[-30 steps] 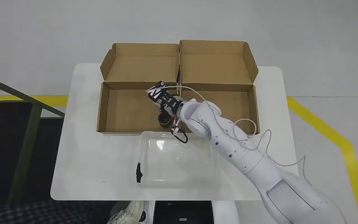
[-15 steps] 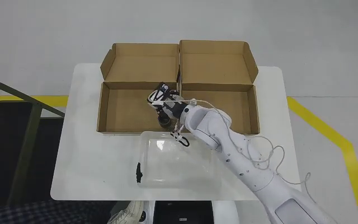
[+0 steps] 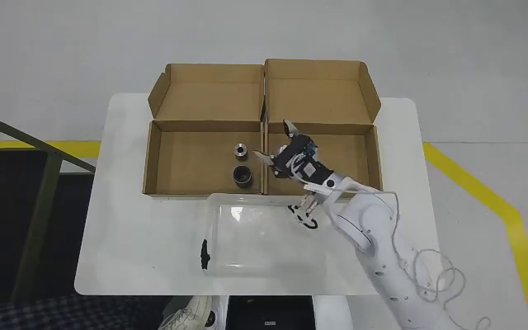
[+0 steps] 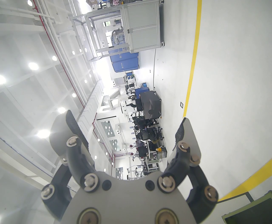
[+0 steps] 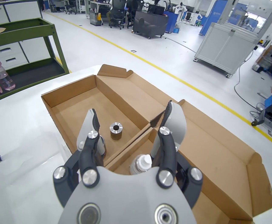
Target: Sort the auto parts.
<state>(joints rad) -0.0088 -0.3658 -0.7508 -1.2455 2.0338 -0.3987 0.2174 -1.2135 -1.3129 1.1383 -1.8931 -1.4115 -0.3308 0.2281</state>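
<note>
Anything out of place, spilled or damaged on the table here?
Nothing looks spilled or damaged. One black part sits alone at the tray's left rim; whether it is inside or outside, I cannot tell.

No print or label here is clear enough to read.

White glossy floor [image 5: 148,42], yellow line [image 5: 136,57] across it. Green metal shelf unit [image 5: 31,27] nearby. Office chairs [image 5: 115,12] and aluminium-framed cabinet [image 5: 225,46] behind. Round ceiling lights [image 4: 34,66] lit.
</note>
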